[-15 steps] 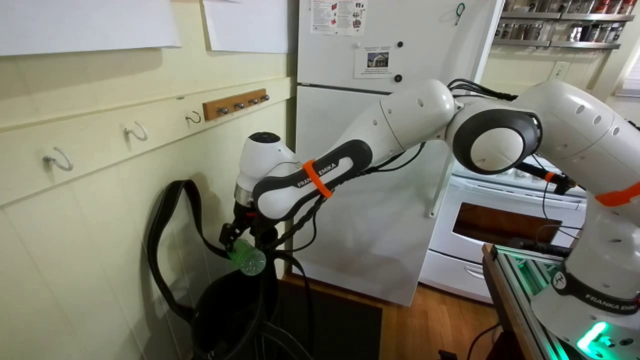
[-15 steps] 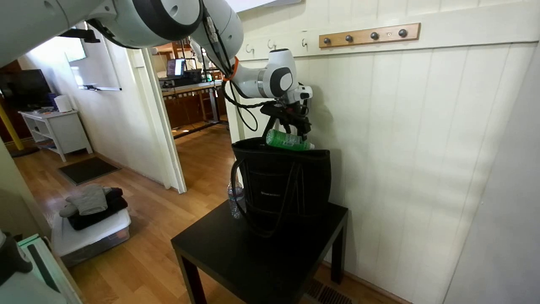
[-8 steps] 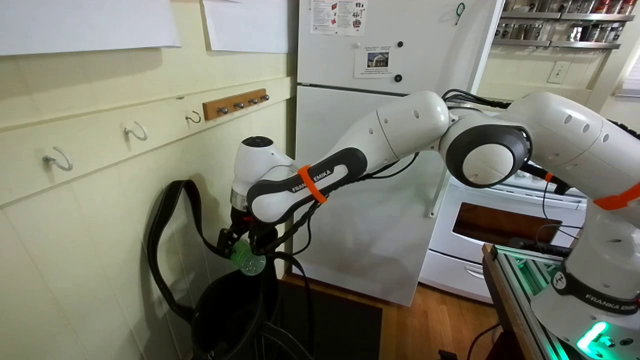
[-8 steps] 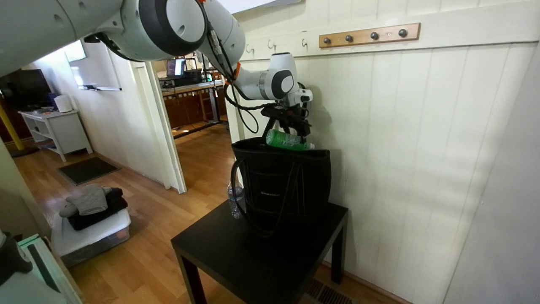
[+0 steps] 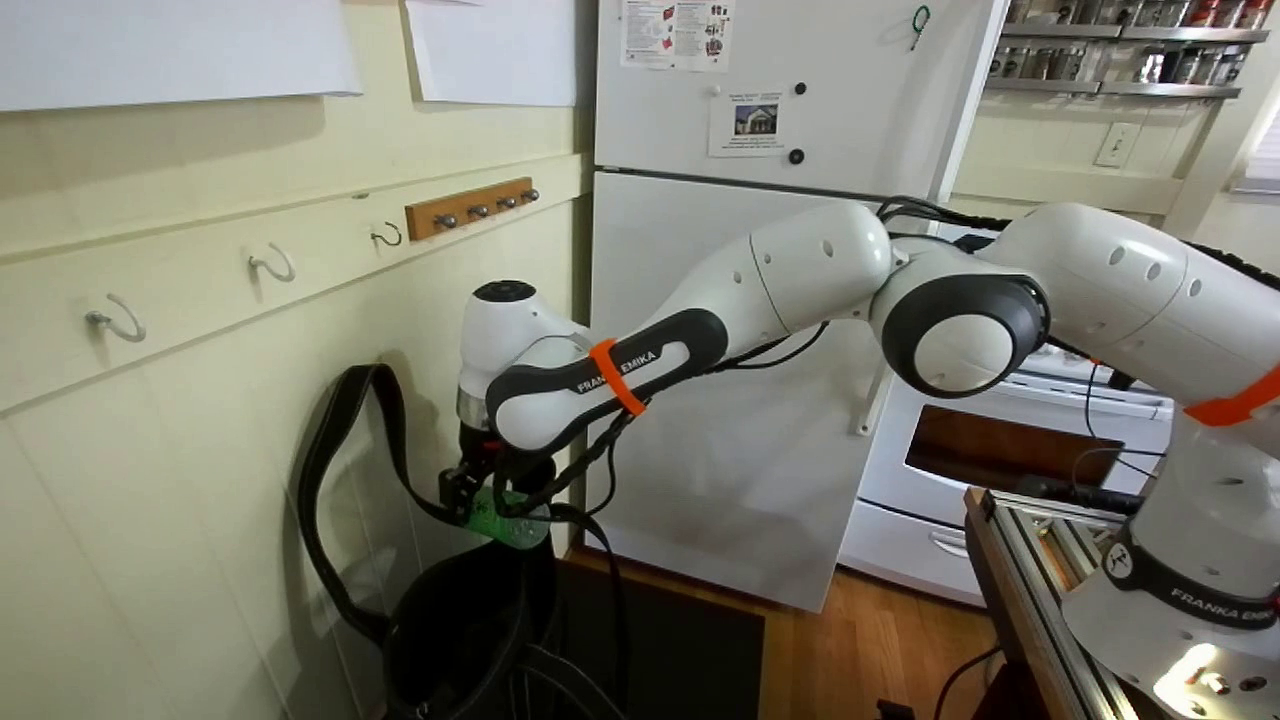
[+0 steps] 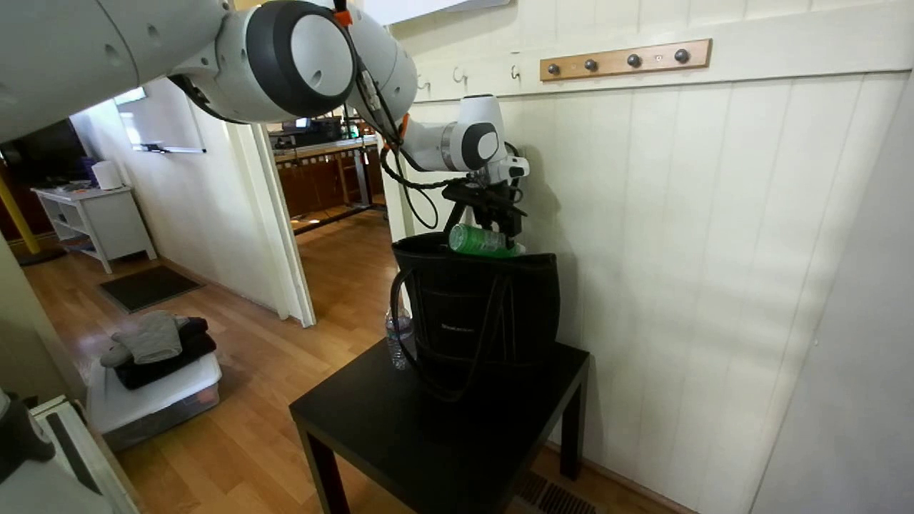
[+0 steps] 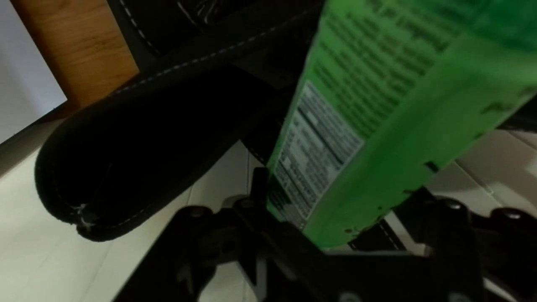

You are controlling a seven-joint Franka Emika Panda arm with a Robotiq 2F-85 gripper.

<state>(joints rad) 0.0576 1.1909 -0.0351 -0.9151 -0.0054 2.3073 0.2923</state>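
A green labelled bottle [image 6: 478,241] is between the fingers of my gripper [image 6: 503,220], just over the open top of a black bag [image 6: 485,307]. In the wrist view the bottle [image 7: 356,126] lies slanted, with a black finger against each side of my gripper [image 7: 342,191]. The gripper is still closing on it. In an exterior view the bottle [image 5: 512,522] hangs over the back of the bag's opening [image 5: 450,620]; one finger is hidden there. I cannot tell whether the bottle touches the bag's rim. A bag strap [image 5: 345,440] stands up against the wall.
The bag stands on a small black table [image 6: 428,442]. A clear bottle [image 6: 398,339] stands beside it. A panelled wall [image 6: 700,214] with a knob rack [image 6: 625,59] is close behind. A white fridge [image 5: 720,420] stands near the arm.
The arm has come down a little. The bottle has lowered slightly and turned in the gripper, showing more of its side in an exterior view. The base light has gone from green to white.
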